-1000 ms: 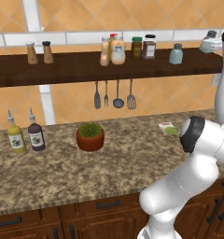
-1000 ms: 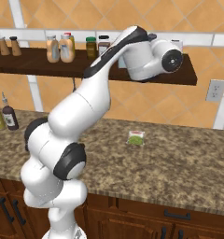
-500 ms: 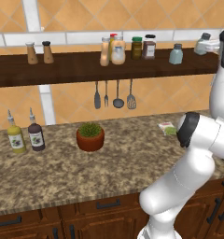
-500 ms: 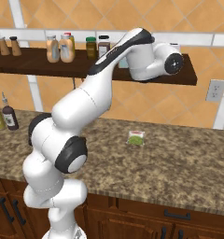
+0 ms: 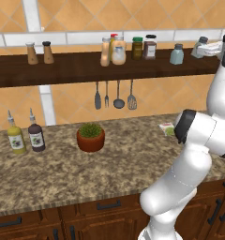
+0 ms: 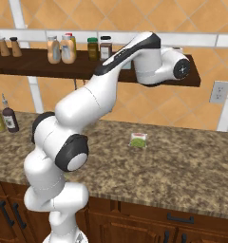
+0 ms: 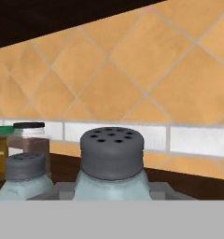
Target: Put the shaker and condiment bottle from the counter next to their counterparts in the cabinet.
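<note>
Base views flank the arm, sharing the cabinet [image 5: 86, 70]; hand view sits close at shelf height.

Shaker [image 7: 112, 161] between the fingers [image 7: 160, 189], above the shelf [image 5: 86, 68]; second shaker [image 7: 25, 177] beside it, jars [image 7: 29, 140] beyond.

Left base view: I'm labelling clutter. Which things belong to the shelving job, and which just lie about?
Job: shaker in gripper, twin shaker, slim bottle, wide bottle, shelf.
Lying about: brown shakers, jars, utensils, plant pot, spouted bottles, green packet.
</note>
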Tool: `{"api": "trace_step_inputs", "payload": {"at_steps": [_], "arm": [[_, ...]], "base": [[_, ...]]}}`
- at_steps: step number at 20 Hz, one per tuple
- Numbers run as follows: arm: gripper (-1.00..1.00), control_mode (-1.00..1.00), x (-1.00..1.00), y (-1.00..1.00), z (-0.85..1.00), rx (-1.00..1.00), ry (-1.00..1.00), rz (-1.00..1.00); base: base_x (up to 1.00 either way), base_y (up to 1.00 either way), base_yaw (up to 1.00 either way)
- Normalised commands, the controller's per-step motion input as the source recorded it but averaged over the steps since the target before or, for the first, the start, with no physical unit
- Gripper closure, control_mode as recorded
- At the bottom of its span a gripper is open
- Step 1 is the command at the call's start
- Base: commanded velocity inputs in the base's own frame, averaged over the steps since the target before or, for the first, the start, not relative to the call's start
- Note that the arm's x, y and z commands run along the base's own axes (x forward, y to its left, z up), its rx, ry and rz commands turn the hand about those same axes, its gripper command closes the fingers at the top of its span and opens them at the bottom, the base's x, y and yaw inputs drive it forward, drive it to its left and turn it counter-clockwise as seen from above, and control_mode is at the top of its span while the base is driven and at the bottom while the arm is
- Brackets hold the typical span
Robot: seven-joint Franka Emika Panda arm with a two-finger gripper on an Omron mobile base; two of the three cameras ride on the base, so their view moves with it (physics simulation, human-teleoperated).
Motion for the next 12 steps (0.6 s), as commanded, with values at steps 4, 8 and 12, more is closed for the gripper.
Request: {"api": "trace_step_inputs", "payload": {"at_steps": [4,8,12], "arm": [[1.00,-1.00,0.01,0.27,-0.10,-0.02,0.00,0.06],[1.00,-1.00,0.11,0.18,-0.18,-0.01,0.02,0.06],[1.00,-1.00,0.18,0.14,-0.28,0.00,0.03,0.05]], "base": [[0.00,0.00,0.00],[0.00,0.00,0.00],[0.00,0.00,0.00]]}}
